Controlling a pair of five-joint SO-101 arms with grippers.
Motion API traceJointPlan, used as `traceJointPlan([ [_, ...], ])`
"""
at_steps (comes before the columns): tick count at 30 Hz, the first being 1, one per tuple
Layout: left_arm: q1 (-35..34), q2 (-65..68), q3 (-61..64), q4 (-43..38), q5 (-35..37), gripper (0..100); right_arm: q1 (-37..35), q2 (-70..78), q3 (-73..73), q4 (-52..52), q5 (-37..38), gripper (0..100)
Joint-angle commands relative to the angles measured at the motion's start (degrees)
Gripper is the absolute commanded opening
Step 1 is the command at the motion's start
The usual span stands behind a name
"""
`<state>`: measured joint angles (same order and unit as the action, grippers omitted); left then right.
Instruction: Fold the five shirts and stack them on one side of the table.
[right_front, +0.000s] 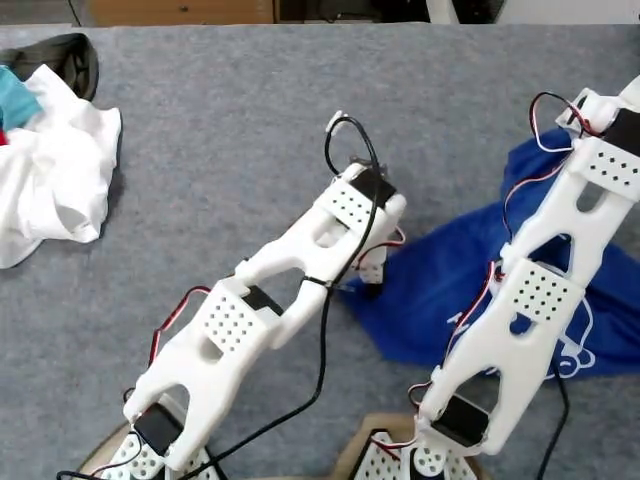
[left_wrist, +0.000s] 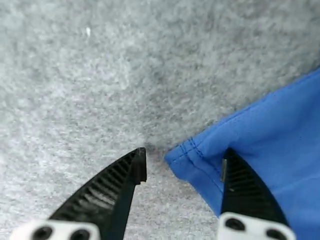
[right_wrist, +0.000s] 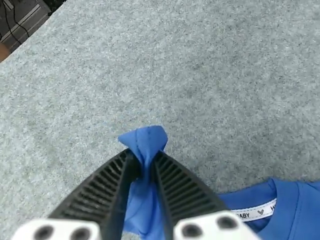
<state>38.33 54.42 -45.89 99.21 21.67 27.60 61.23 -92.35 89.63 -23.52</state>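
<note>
My right gripper (right_wrist: 145, 156) is clamped on a small fold of the bright blue cotton shirt (right_front: 450, 270). A peak of cloth pokes out past the fingertips, close to the collar and its white label. I read that as holding the far right end so the cloth can be pulled taut.

My left gripper (left_wrist: 185, 155) is spread wide and low over the grey felt table cover (right_front: 230, 120). It straddles the stitched hem corner at the shirt's left edge without pinching it, and I'd judge it is placed to take that corner next.

The blue shirt lies rumpled on the right half of the table, partly under the right arm, and is not yet flattened or folded. A crumpled white shirt (right_front: 60, 170) sits bunched with other garments at the far left, also unfolded, so the task looks barely begun.
</note>
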Motion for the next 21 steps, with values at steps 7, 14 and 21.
traceJointPlan([
  [7, 0.6, 0.6, 1.8, 1.4, 0.0, 2, 0.5, -0.3, -2.8, -1.1, 0.5, 0.7],
  [14, -1.1, -0.4, 0.2, 1.5, 0.0, 2, 0.5, -0.5, -2.9, -0.9, 0.3, 0.7],
  [21, -12.7, -11.6, -5.0, 1.5, -4.0, 2, -0.7, -1.1, -3.1, 0.9, 0.2, 0.7],
])
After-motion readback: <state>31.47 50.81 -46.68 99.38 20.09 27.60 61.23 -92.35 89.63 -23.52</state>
